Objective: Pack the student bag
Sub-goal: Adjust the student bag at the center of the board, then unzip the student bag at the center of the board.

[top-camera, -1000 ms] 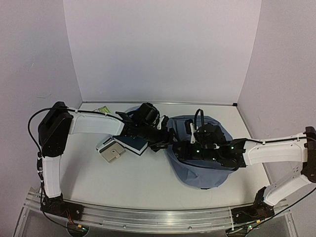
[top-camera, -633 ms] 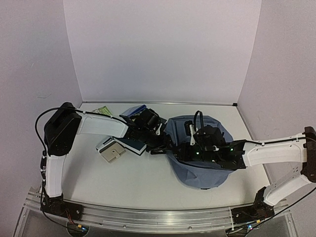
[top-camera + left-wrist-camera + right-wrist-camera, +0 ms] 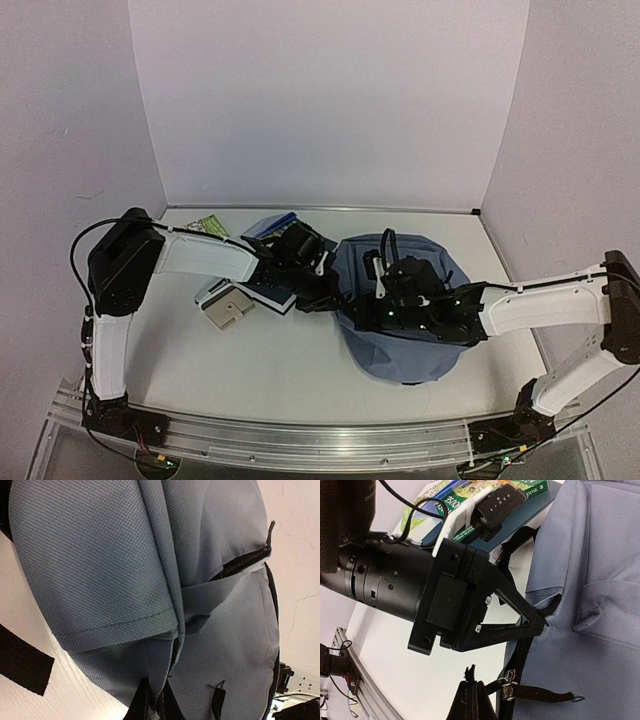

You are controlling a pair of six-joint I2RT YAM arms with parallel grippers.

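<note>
The student bag (image 3: pixel 425 345) is a grey-blue backpack lying flat right of centre, and its fabric (image 3: pixel 100 565) fills the left wrist view. My left gripper (image 3: pixel 338 298) is at the bag's left edge. It is shut on a fold of the fabric (image 3: pixel 155 707) beside the black zipper, as the right wrist view also shows for the left gripper (image 3: pixel 540 622). My right gripper (image 3: pixel 472 690) is shut on a black zipper pull cord (image 3: pixel 540 695) that runs to two metal sliders (image 3: pixel 507 682). From above, the right gripper (image 3: pixel 356 310) sits just right of the left one.
Left of the bag lie a dark blue book (image 3: pixel 268 290), a beige and white flat item (image 3: pixel 225 308), a green packet (image 3: pixel 208 224) and a blue-edged book (image 3: pixel 272 225). A black strap (image 3: pixel 22 665) crosses the white tabletop. Walls close in at the back and sides.
My left gripper has reached the bag's left edge and shut on the fabric. The right arm has shifted slightly left with its grip unchanged.
</note>
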